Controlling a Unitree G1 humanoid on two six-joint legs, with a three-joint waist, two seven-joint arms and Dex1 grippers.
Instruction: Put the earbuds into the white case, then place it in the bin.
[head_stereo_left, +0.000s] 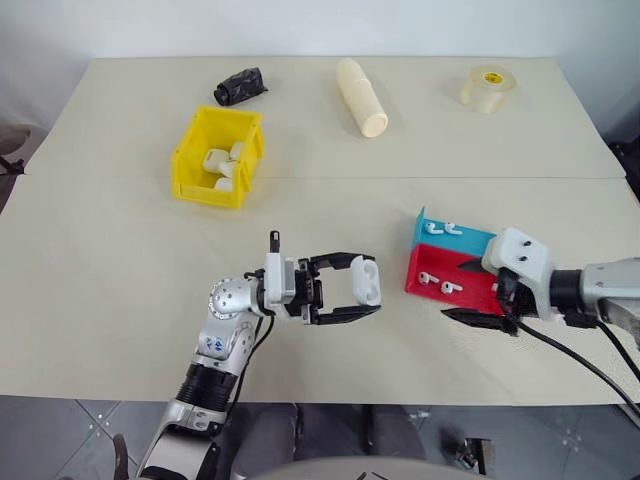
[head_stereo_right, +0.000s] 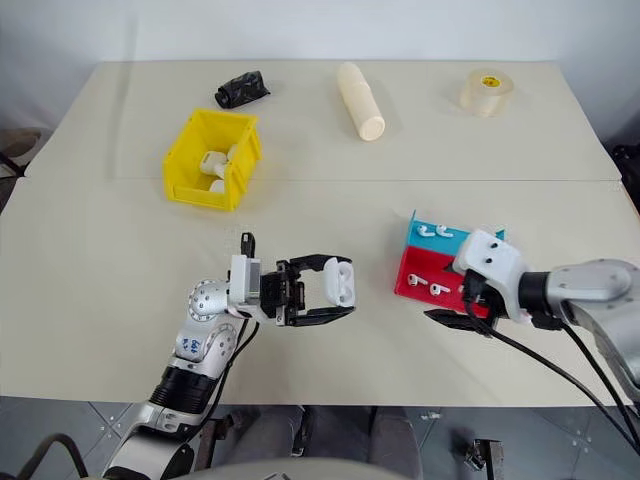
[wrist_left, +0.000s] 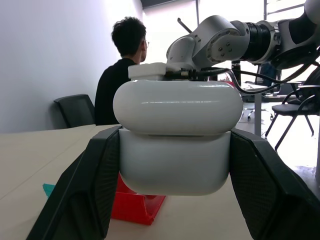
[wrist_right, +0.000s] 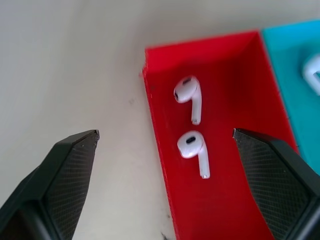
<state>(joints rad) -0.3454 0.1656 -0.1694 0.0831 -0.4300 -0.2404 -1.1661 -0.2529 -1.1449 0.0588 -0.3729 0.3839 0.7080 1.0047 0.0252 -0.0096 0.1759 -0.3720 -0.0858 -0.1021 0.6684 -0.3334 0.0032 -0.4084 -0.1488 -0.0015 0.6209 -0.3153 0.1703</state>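
Observation:
My left gripper (head_stereo_left: 368, 286) is shut on the white case (head_stereo_left: 366, 281), holding it above the table's near middle; in the left wrist view the case (wrist_left: 176, 137) sits between both black fingers (wrist_left: 85, 190). Two earbuds (wrist_right: 189, 95) (wrist_right: 194, 149) lie in a red tray (wrist_right: 225, 200), also seen from the head (head_stereo_left: 436, 283). My right gripper (head_stereo_left: 452, 290) hangs open just over that tray's near end, one finger on each side of the earbuds (head_stereo_left: 447, 288), touching nothing. The yellow bin (head_stereo_left: 208, 190) stands at the far left with white pieces inside.
A teal tray (head_stereo_left: 468, 240) with small white earbuds adjoins the red tray's far side. Along the table's back lie a black crumpled object (head_stereo_left: 240, 86), a cream cylinder (head_stereo_left: 361, 97) and a tape roll (head_stereo_left: 487, 88). A seated person (wrist_left: 122, 75) shows beyond the table.

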